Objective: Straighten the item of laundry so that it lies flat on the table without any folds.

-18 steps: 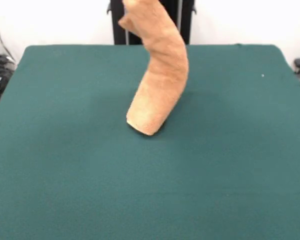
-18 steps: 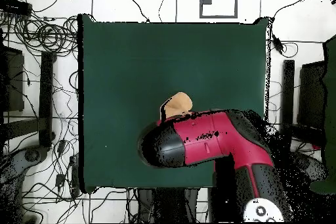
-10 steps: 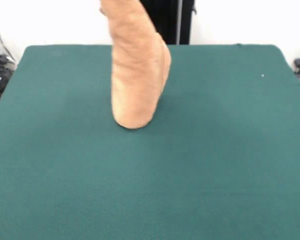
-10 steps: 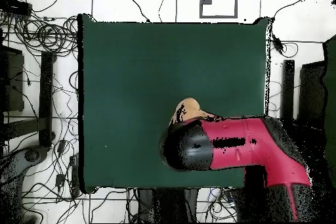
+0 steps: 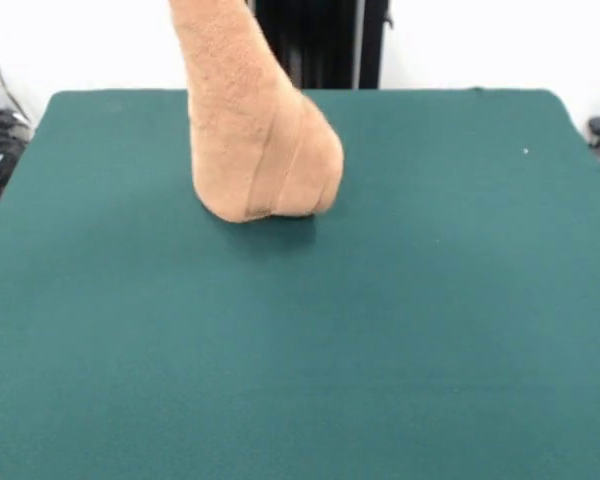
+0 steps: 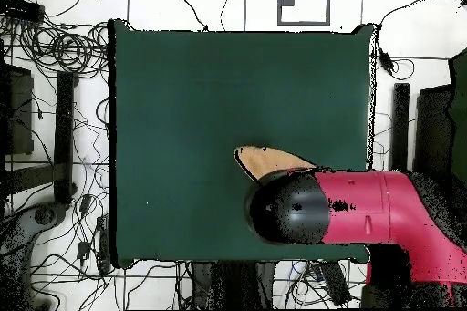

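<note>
- Dark green cloth covers the table (image 5: 460, 330), and white wall shows behind its far edge in the front view.
- From overhead, cables lie tangled on the pale floor (image 6: 64, 143) along the table's sides.
- One thing is on the cloth: the towel (image 5: 255, 130), tan-orange and fluffy.
- It hangs as a thick column from above the top of the front view, and its upper end runs out of sight there.
- Its lower end is bunched and rounded, and it sits on or just over the cloth in the far half of the table, a little toward the front view's left of the middle; I cannot tell whether it touches.
- Flat woven bands run slantwise across that lower end.
- Overhead, only a narrow tan sliver of the towel (image 6: 269, 160) shows, just beside the arm's black rounded end.
- That sliver lies toward the table's edge nearest the robot, roughly midway along it.
- The arm (image 6: 365, 212), red and black, reaches in over the table's right edge as seen from overhead, near the corner, and covers the rest of the towel.
- The gripper is hidden under the arm overhead and lies above the frame in front, so I cannot tell how its fingers stand.
</note>
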{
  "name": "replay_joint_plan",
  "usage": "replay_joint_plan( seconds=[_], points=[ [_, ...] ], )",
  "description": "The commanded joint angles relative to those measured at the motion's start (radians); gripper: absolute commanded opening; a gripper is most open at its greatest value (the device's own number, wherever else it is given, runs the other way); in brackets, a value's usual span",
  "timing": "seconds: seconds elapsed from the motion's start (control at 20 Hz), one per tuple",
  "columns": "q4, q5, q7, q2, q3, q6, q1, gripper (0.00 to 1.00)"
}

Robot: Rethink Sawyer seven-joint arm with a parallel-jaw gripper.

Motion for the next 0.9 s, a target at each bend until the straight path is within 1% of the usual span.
replay_joint_plan(
  seconds=[0.05, 0.25, 0.5, 0.55, 0.65, 0.8, 0.9],
  points=[
    [-0.02, 0.067, -0.39, -0.029, 0.144, 0.15, 0.006, 0.0],
    [-0.047, 0.095, -0.43, -0.041, 0.155, 0.188, -0.009, 0.0],
    [-0.067, 0.132, -0.418, -0.035, 0.165, 0.208, -0.012, 0.0],
    [-0.063, 0.142, -0.412, -0.03, 0.166, 0.197, -0.014, 0.0],
    [-0.054, 0.133, -0.383, -0.003, 0.162, 0.156, -0.009, 0.0],
    [-0.047, 0.102, -0.329, 0.065, 0.154, 0.078, -0.004, 0.0],
    [-0.031, 0.084, -0.266, 0.129, 0.142, -0.016, 0.0, 0.0]
  ],
)
